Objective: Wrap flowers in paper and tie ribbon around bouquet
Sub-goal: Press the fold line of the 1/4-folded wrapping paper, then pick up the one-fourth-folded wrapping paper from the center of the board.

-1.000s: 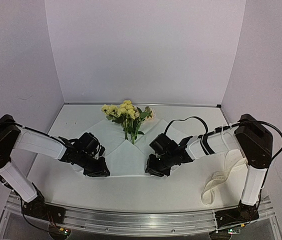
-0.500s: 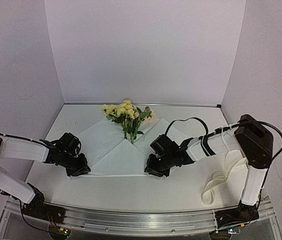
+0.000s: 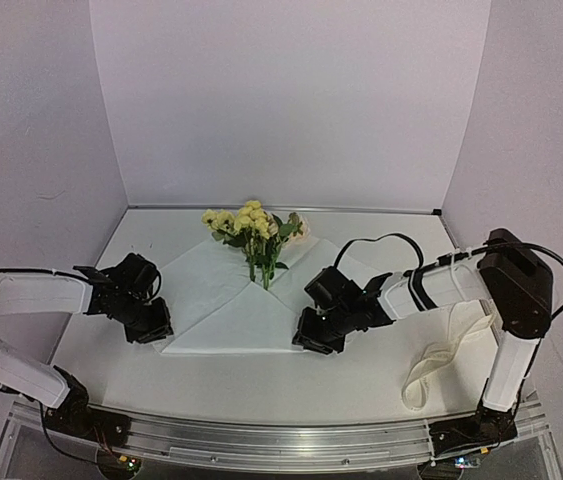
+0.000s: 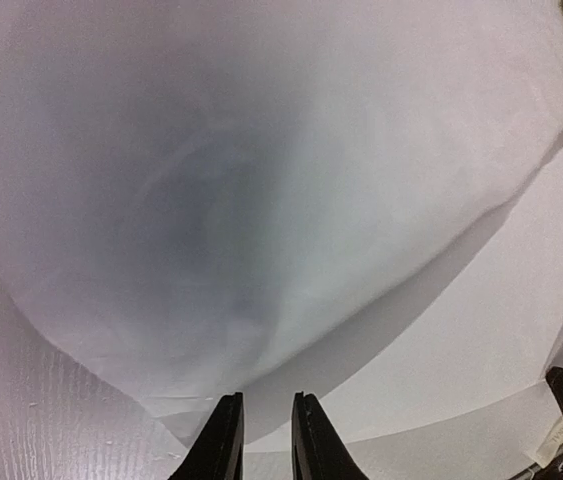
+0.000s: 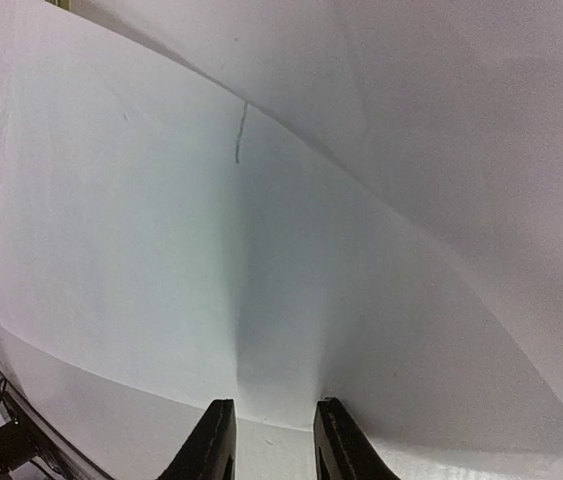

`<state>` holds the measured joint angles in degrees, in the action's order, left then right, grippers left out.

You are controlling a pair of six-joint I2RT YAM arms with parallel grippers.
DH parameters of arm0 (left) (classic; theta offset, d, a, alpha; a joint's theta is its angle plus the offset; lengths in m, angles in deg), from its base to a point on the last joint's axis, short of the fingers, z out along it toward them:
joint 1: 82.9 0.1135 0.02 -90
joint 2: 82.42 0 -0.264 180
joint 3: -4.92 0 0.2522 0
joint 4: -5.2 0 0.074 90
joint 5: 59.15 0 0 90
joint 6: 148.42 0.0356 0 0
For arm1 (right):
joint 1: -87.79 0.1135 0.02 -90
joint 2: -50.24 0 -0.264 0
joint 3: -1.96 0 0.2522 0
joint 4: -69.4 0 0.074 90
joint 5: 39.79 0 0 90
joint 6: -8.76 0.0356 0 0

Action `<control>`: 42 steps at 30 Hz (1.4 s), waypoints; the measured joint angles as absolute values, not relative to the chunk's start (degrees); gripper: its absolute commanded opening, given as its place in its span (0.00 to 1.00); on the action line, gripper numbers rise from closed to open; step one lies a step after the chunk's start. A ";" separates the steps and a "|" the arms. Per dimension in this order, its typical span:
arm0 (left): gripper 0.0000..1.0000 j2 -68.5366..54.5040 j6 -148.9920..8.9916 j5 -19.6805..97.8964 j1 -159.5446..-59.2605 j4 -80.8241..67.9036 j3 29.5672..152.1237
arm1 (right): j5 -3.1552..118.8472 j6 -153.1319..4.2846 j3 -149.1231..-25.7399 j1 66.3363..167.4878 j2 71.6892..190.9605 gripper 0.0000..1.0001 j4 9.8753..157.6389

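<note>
Both arms stretch low and inward, forearms nearly level. The left pincer (image 3: 153, 328) sits at the near-left corner of the paper (image 3: 246, 318), fingers almost together; whether it grips is unclear. The right pincer (image 3: 313, 340) sits at the paper's near-right edge, fingers parted.

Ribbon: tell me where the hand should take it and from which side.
Take the ribbon at its near looped end, where it lies free on the table; its far end runs in behind the right arm. It lies limp and flat, so come straight down from above with the right hand, closing across the narrow strip.
</note>
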<state>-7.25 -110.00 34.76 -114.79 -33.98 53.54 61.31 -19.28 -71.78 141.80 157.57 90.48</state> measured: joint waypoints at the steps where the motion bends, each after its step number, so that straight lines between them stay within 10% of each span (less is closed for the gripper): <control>1: 0.20 -7.05 -108.89 34.16 -115.26 -34.88 55.72 | 61.39 -19.64 -71.78 141.80 156.74 0.32 91.67; 24: 0.14 21.29 -86.77 39.92 -133.86 -31.08 84.17 | 54.54 -18.32 -54.67 140.62 141.80 0.52 90.99; 42: 0.13 25.27 -84.93 43.01 -133.80 -30.44 87.00 | 47.34 -10.83 -44.88 139.25 142.39 0.23 68.99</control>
<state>25.27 -84.93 43.01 -133.80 -30.44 87.00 47.34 -10.83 -44.88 139.25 142.39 68.99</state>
